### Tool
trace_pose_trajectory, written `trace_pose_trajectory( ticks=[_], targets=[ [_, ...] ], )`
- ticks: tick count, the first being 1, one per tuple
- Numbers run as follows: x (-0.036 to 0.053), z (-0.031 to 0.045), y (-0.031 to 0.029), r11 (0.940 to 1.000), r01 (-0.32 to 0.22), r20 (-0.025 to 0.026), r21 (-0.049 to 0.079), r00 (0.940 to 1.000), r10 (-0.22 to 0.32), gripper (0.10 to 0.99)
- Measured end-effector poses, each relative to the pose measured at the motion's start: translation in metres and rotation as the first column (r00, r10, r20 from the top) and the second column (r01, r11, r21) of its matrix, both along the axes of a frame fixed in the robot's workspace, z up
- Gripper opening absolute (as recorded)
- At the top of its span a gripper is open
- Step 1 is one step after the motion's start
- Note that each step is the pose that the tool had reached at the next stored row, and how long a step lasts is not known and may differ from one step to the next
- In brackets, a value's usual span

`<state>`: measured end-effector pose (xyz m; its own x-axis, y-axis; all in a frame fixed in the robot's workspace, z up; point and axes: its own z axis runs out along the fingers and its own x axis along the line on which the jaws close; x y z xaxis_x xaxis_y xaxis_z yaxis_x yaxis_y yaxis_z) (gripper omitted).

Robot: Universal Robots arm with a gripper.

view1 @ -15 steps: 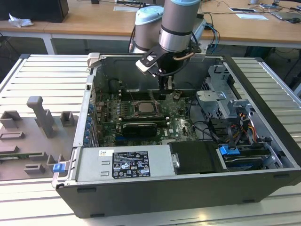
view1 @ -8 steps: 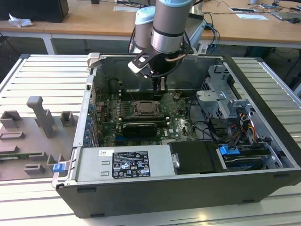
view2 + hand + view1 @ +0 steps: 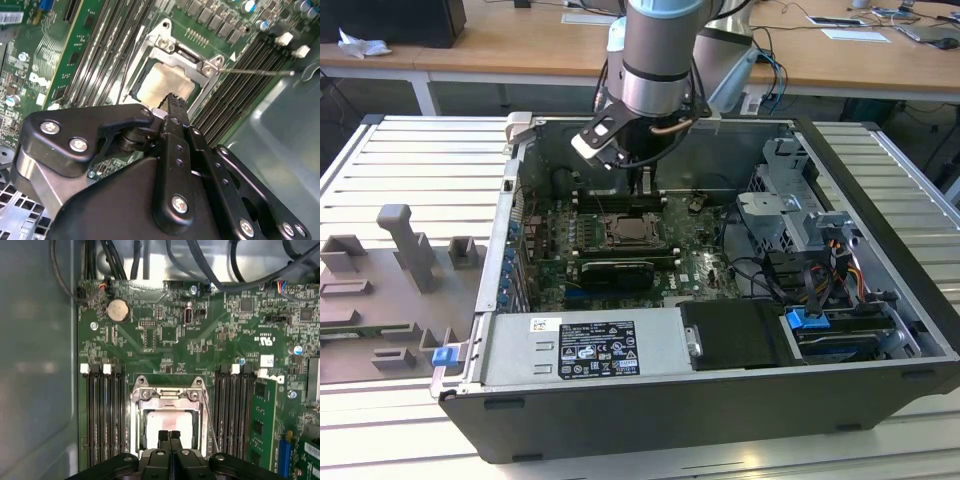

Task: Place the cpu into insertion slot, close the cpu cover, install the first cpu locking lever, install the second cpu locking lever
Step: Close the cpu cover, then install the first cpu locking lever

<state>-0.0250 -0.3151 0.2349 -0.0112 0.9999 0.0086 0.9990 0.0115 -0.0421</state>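
Note:
The cpu [image 3: 167, 421] lies flat in the insertion slot [image 3: 634, 232], its pale silver top showing through the window of the cpu cover [image 3: 167, 395]. The cover lies down flat over it. My gripper [image 3: 170, 434] hangs just above the near edge of the chip, fingers pressed together with nothing between them. In the second wrist view the gripper [image 3: 173, 97] is over the cpu [image 3: 165, 80]. A thin locking lever [image 3: 255, 72] sticks out sideways from a corner of the socket, and a second, slanted locking lever [image 3: 210, 420] is on the other side, beside the cover. In the exterior view the gripper [image 3: 642, 188] points down behind the socket.
Long memory slots [image 3: 100, 415] flank the socket on both sides. A black card [image 3: 612, 270] lies in front of it, then the power supply [image 3: 585, 345]. The drive cage and cables [image 3: 800, 215] stand at the exterior view's right. The case walls [image 3: 650, 410] enclose everything.

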Motion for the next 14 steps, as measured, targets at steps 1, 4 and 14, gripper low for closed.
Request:
trace_pose_trajectory(
  ticks=[1, 4, 14],
  targets=[
    [-0.0020, -0.0001, 0.0001, 1.0000, 0.000, -0.0001, 0.000, 1.0000, 0.000, 0.106],
    [-0.0049, -0.0003, 0.0003, 1.0000, 0.000, 0.0000, 0.000, 1.0000, 0.000, 0.106],
    [-0.0075, 0.0005, 0.0003, 1.0000, -0.002, -0.0002, 0.000, 1.0000, 0.002, 0.106]
  ],
)
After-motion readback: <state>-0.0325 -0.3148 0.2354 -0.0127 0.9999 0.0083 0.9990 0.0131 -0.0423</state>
